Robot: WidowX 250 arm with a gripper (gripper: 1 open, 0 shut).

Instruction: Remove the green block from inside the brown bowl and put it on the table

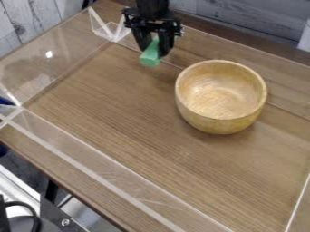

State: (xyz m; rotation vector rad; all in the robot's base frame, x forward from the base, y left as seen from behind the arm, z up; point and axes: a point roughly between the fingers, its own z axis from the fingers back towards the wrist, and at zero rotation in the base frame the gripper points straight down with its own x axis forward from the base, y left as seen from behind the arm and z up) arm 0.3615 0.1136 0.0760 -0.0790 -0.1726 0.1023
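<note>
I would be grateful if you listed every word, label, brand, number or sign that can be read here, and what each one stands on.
There are none that can be read: no lettering shows on the small bright-green rectangular block, the round tan wooden bowl or the brown wood-grain tabletop.
</note>
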